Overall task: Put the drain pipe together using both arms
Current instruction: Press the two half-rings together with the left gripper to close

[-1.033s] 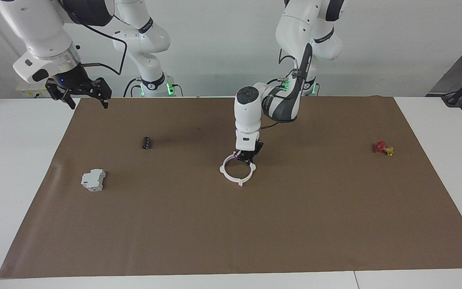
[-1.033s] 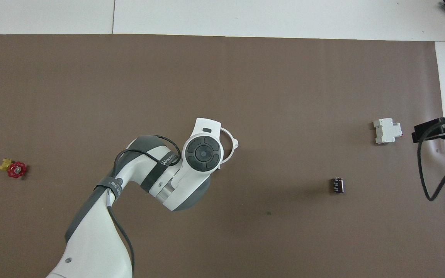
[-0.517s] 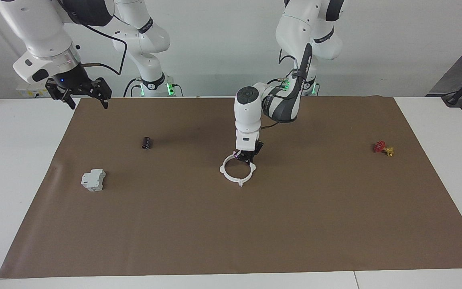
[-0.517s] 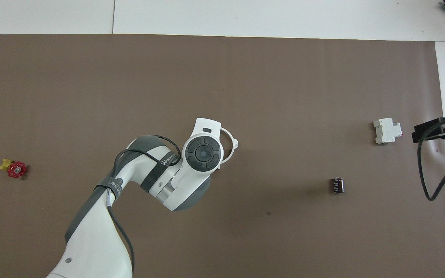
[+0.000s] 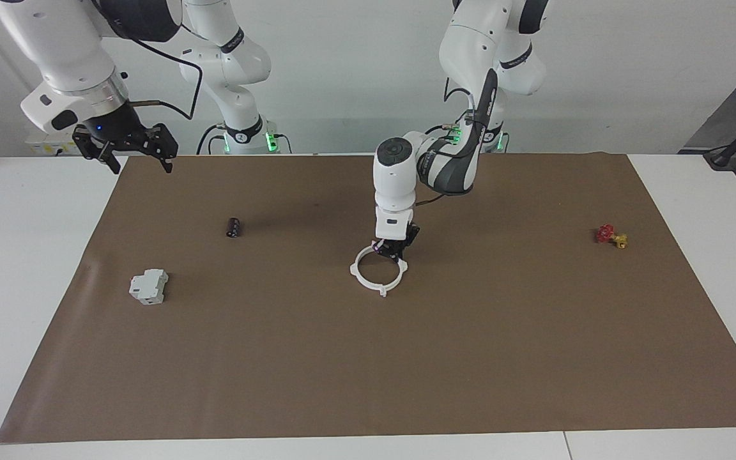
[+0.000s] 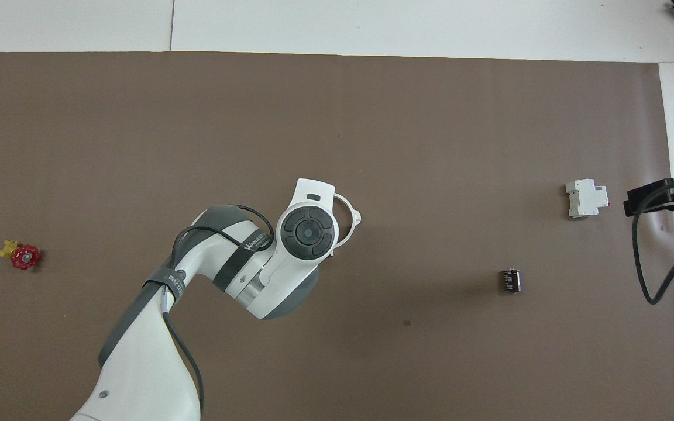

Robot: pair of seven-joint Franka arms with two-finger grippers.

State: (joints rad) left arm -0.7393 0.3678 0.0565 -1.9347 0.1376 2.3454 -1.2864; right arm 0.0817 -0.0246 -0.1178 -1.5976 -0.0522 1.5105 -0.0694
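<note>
Nothing has shifted since a second ago: the white ring (image 5: 375,271) lies mid-mat, the left pincer (image 5: 392,252) clamped on its rim; releasing carelessly could drag it apart; the right pincer (image 5: 131,148) waits spread wide, empty

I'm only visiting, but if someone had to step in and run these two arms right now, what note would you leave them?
Left gripper: down on the mat, shut on the white ring at the part of its rim nearest the robots.
Right gripper: open, empty, waiting raised over the mat's side edge at its own end.
Ring: mid-mat, flat, looks like one closed circle, so the halves seem joined.
Left: let go and lift away.
Grey-white block, black cylinder and red-yellow valve lie apart.
</note>
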